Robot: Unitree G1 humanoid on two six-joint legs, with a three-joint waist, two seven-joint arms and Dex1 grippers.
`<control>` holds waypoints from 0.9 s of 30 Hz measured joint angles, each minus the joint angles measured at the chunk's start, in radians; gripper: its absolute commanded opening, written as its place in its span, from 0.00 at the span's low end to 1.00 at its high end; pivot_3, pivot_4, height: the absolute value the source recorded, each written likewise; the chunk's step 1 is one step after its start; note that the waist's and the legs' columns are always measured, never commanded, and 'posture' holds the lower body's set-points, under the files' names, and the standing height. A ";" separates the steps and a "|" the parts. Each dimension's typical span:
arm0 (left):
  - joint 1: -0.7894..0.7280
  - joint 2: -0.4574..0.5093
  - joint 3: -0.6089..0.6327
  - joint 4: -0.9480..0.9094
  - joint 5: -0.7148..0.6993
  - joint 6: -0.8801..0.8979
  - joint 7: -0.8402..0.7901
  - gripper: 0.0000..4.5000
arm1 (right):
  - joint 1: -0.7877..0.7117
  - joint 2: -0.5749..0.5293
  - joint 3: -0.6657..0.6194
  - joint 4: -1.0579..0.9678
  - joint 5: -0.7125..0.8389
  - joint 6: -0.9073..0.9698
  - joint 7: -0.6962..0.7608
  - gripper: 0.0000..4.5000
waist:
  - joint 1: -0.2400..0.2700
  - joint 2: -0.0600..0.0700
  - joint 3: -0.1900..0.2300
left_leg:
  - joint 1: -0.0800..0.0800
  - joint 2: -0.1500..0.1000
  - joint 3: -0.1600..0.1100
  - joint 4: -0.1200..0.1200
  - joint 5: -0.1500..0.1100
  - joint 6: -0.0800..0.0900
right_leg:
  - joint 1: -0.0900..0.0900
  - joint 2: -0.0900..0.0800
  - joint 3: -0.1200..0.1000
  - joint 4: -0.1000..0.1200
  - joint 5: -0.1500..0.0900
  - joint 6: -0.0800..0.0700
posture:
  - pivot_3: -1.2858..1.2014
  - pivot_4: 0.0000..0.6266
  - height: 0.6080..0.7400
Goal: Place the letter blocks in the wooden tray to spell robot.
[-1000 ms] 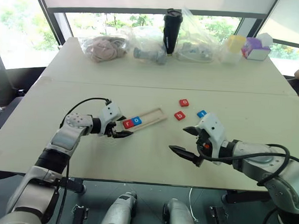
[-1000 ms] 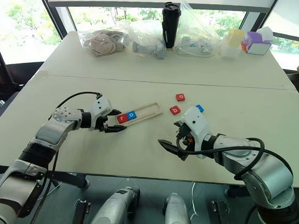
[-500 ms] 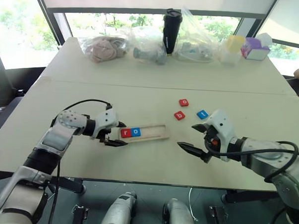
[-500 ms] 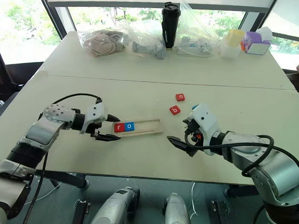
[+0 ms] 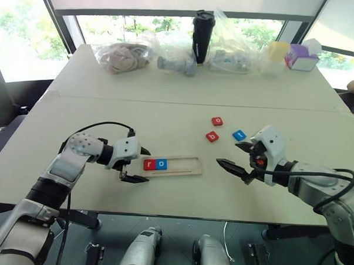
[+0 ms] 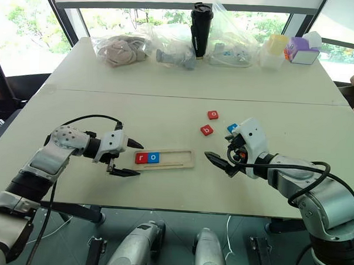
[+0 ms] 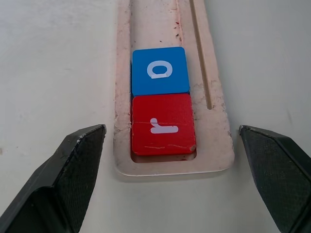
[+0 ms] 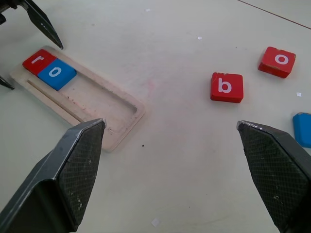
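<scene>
A black tumbler is seen at top centre of the table — flanked by clear plastic bags, with tissue boxes upper right.

The tray lies near the front edge of the table. In the tray, at its left end, sits the r block with the first o block touching its right side. Behind the tray's right end lies the b block; the second o block is behind that, and the t block lies right of the b block.
</scene>
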 measured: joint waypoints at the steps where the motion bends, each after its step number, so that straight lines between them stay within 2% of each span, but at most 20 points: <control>1: 0.002 0.002 0.000 -0.009 0.005 0.008 0.006 0.99 | -0.002 0.002 0.005 0.007 -0.002 -0.004 0.001 1.00 | 0.000 0.000 0.000 | 0.000 0.000 0.000 0.000 0.000 0.000 | 0.000 0.000 0.000 0.000 0.000 0.000 | 0.52 0.24 1.00; 6: 0.046 0.078 0.032 -0.128 -0.016 0.135 0.010 0.99 | -0.074 0.029 0.069 0.112 -0.064 -0.068 0.005 1.00 | -0.016 0.000 0.000 | 0.000 0.000 0.000 0.000 0.000 0.000 | -0.001 0.000 0.000 0.001 0.000 0.000 | 0.52 0.24 1.00; 11: 0.099 0.160 0.203 -0.319 -0.200 0.382 0.013 0.99 | -0.240 0.150 0.213 0.387 -0.225 -0.212 -0.012 1.00 | -0.032 0.000 0.001 | 0.000 0.001 0.000 -0.001 0.000 0.000 | -0.002 0.002 0.000 0.001 0.000 0.000 | 0.52 0.24 1.00; 16: 0.167 0.159 0.342 -0.380 -0.317 0.538 0.104 0.99 | -0.356 0.225 0.300 0.621 -0.334 -0.286 -0.004 1.00 | -0.024 0.001 0.001 | 0.000 0.001 0.000 -0.003 0.001 -0.001 | -0.003 0.004 0.000 0.002 0.001 0.000 | 0.52 0.24 1.00; 22: 0.224 0.141 0.478 -0.499 -0.430 0.654 0.231 0.99 | -0.427 0.266 0.344 0.754 -0.419 -0.321 0.020 1.00 | -0.026 0.000 0.001 | 0.000 0.001 0.000 -0.003 0.001 -0.001 | -0.003 0.007 0.004 0.002 0.001 0.001 | 0.52 0.24 1.00; 25: 0.276 0.136 0.508 -0.560 -0.468 0.691 0.281 1.00 | -0.451 0.294 0.339 0.804 -0.447 -0.290 -0.003 0.82 | -0.029 0.000 0.001 | 0.001 0.003 0.000 -0.004 0.001 -0.002 | -0.004 0.009 0.006 0.002 0.002 0.000 | 0.52 0.24 1.00; 27: 0.289 0.135 0.514 -0.578 -0.485 0.701 0.305 1.00 | -0.467 0.308 0.333 0.820 -0.457 -0.279 -0.015 0.59 | -0.028 0.000 0.001 | 0.001 0.004 0.000 -0.005 0.002 -0.004 | -0.005 0.009 0.006 0.002 0.003 -0.002 | 0.52 0.24 1.00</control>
